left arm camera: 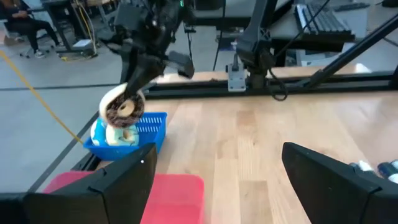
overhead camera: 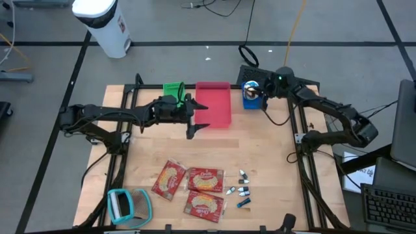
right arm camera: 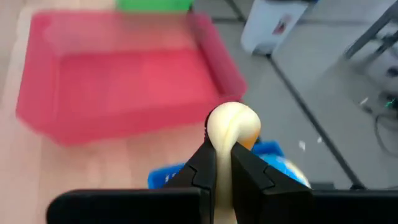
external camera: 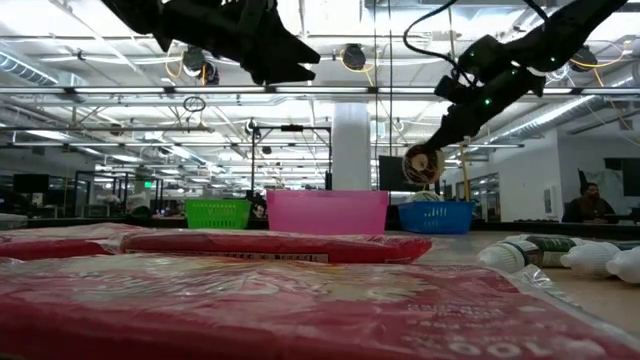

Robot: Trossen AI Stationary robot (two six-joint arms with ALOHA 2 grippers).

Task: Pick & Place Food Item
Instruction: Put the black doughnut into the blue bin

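Right gripper (left arm camera: 127, 99) is pinching a donut (left arm camera: 121, 111) over the blue bin (left arm camera: 146, 129).
It should be lowering it squarely inside before letting go; left gripper (overhead camera: 195, 120) is hanging wide, empty.

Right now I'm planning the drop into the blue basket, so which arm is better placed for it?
The right. Its hand is shut on the unwrapped donut just above the blue basket. The left hand, open and empty, hangs by the pink basket.

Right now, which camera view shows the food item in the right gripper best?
The left wrist view: the bare donut faces it, above the blue basket. The right wrist view shows only its pale edge in the right gripper. The low view shows it small; so does the high view.
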